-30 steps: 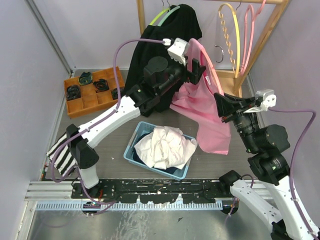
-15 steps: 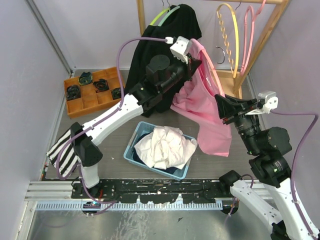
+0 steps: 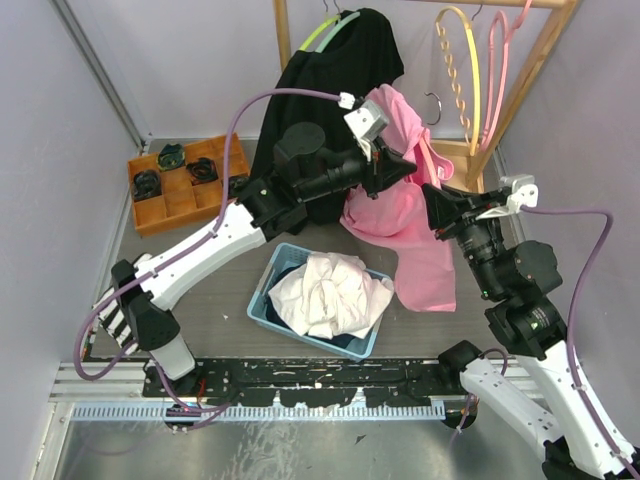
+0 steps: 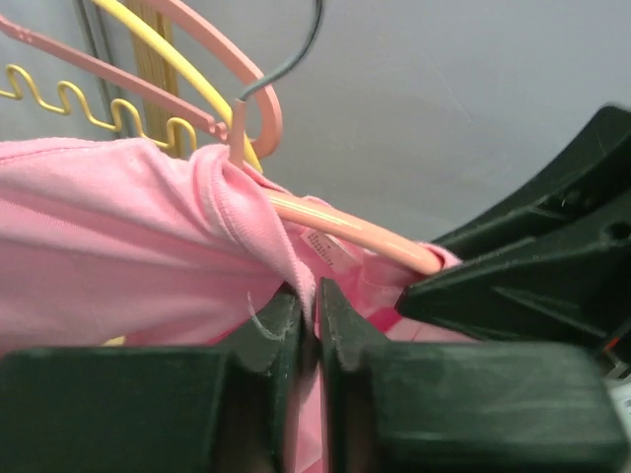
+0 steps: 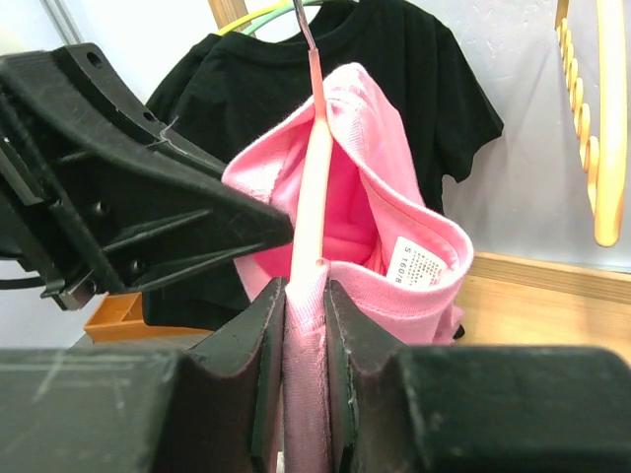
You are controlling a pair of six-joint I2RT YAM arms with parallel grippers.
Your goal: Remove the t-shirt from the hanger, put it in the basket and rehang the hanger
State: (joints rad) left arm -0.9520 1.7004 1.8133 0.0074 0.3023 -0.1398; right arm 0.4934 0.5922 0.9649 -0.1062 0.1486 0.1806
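Note:
A pink t-shirt [image 3: 410, 215] hangs bunched on a pink hanger [image 5: 314, 168] between both arms, above the table. My left gripper [image 3: 408, 168] is shut on the shirt's collar edge [image 4: 296, 261], just below the hanger's arm [image 4: 345, 225]. My right gripper [image 3: 432, 205] comes in from the right. In the right wrist view it [image 5: 304, 291] is shut on the hanger's arm with pink fabric wrapped over it. The shirt's neck label [image 5: 419, 264] faces that camera. The left fingers [image 5: 168, 212] sit close on its left.
A black t-shirt [image 3: 340, 70] hangs on a green hanger on the wooden rack [image 3: 515, 95], with bare yellow and pink hangers [image 3: 470, 60] beside it. Below lie a blue bin [image 3: 268, 290] of white cloth, an orange tray [image 3: 150, 212] and a striped cloth [image 3: 120, 310].
My left gripper has moved right and closed on the pink collar. The shirt's top is now bunched up higher. My right arm has shifted slightly left, still gripping.

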